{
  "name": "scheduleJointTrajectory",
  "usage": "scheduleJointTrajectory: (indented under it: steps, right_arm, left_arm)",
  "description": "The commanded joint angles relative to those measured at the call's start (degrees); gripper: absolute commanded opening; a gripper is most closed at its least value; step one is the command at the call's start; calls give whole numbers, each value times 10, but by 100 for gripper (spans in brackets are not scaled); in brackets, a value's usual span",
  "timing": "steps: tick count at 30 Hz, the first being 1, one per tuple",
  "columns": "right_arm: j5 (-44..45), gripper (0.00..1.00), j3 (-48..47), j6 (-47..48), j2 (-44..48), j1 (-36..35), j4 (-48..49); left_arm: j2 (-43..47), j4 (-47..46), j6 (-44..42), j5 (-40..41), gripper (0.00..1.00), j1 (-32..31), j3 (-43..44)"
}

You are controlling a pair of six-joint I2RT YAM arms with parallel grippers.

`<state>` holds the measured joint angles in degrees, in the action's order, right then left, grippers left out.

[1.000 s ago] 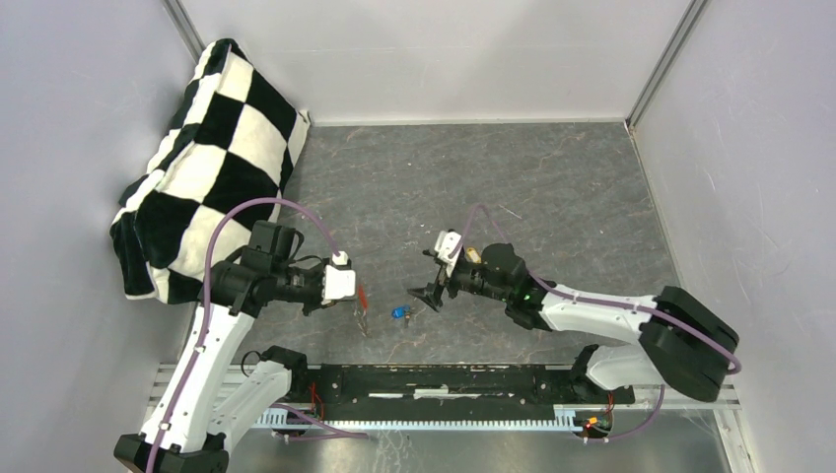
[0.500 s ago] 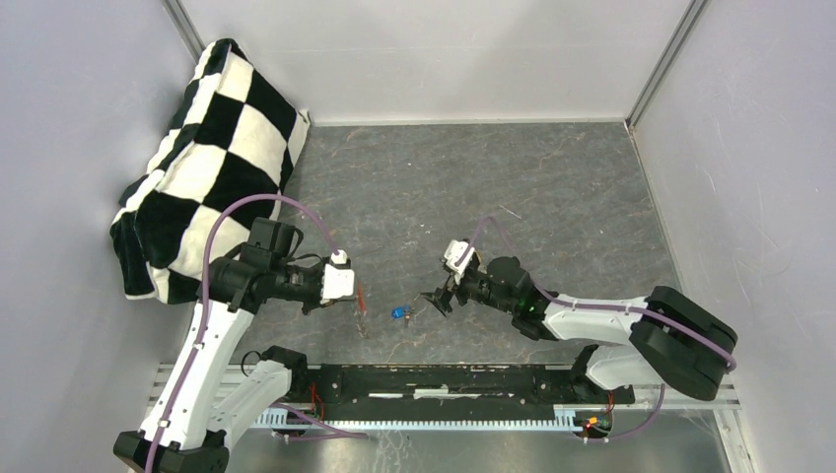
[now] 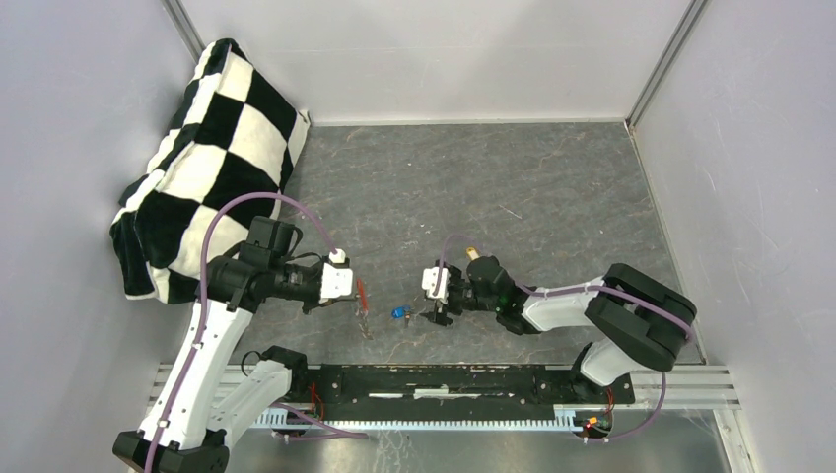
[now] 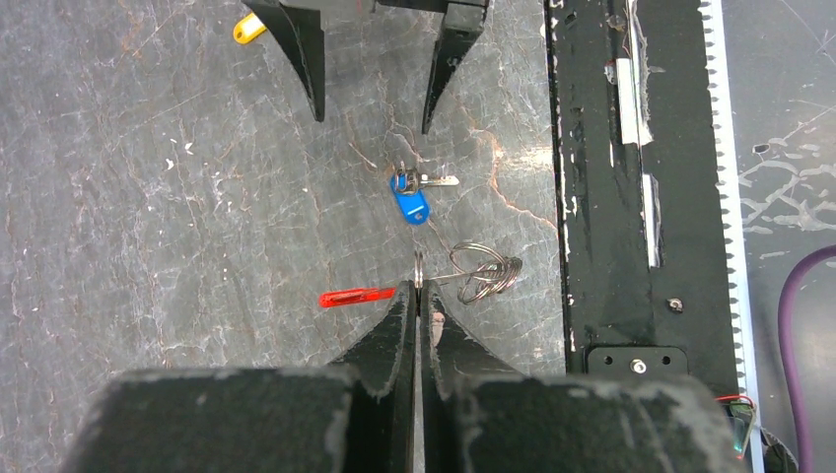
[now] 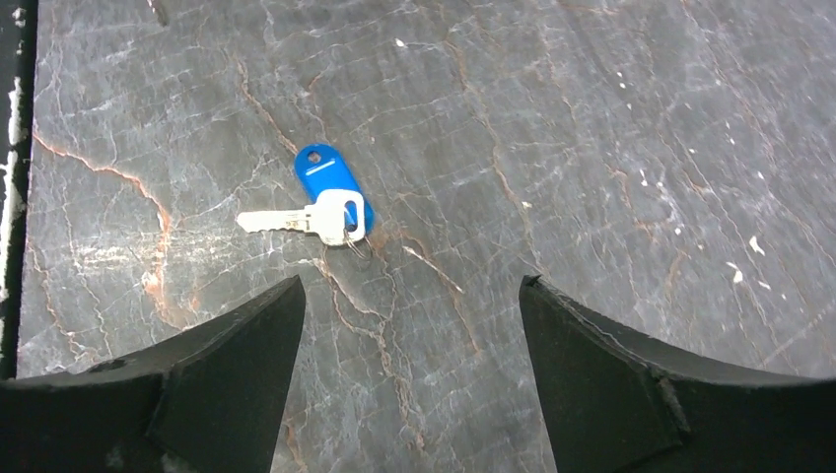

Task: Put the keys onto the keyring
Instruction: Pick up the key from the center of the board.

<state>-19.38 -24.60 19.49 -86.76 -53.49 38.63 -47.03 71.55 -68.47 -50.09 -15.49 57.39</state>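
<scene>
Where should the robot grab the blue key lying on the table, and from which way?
Probably the blue tag, pinched across its narrow sides, coming straight down from above. The key lies flat on the table, so nothing can slip under it, and the tag looks thicker than the thin silver blade. The right end effector is open near it.

Surface (image 3: 532,187): grey marbled slab, pale veins and scratches, spread before me.
Near middle: one silver key (image 5: 330,182) attached to a blue tag, lying flat.
Farther back: yellow-capped key (image 4: 246,30), only its cap showing.
Far left corner: checkered cushion (image 3: 207,148).
Near edge: black rail (image 3: 444,379).
</scene>
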Motion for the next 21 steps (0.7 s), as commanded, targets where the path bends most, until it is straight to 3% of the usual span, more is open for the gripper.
scheduleJointTrajectory:
  steps: [1,12,21]
  right_arm:
    - [-48,84,-42,87,-29,0,-18]
    - [-118,61,-122,149,-111,0,-100]
    - [-113,48,-140,171,-123,1,-158]
  left_arm:
    - [8,4,-24,-30,2,2,10]
    - [0,36,-44,-37,2,2,17]
    - [-5,36,-55,-40,2,2,16]
